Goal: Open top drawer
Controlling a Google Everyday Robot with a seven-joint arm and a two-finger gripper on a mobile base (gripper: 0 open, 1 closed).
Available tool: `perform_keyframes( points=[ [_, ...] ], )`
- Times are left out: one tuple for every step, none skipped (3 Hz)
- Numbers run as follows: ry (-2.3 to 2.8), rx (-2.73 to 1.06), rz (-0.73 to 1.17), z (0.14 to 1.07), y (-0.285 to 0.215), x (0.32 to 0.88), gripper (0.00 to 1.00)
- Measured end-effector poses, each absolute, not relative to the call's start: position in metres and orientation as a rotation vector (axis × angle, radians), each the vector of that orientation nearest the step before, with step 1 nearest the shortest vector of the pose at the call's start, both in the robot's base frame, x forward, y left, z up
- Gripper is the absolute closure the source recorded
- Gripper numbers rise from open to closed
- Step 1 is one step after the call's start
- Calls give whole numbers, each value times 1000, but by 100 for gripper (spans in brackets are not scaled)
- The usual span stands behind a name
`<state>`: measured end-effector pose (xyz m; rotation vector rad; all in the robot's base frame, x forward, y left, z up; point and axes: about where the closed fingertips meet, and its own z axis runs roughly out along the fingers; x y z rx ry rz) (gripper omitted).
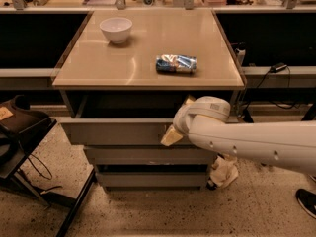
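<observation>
The top drawer (118,132) is the tallest grey front under the tabletop. It stands pulled out a little, with a dark gap behind its upper edge. My gripper (179,118) is at the right part of that front, on the end of my white arm (247,142) reaching in from the right. It is open: one pale fingertip (170,136) lies against the outside of the front, and the other (189,100) is up behind the upper edge, inside the gap. The drawer's tray is hidden.
Two shorter grey drawer fronts (148,156) sit below. A white bowl (116,29) and a blue and silver drink can lie on the beige tabletop (98,68). A black stand with cables (24,147) is at left. A crumpled rag (223,172) lies on the floor.
</observation>
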<state>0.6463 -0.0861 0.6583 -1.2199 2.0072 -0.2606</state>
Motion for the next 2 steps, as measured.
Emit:
perform_keyframes(
  points=[
    [2010,-1287,-262,650,-77,655,0],
    [2009,-1288,-262,650,-77,655,0]
  ],
)
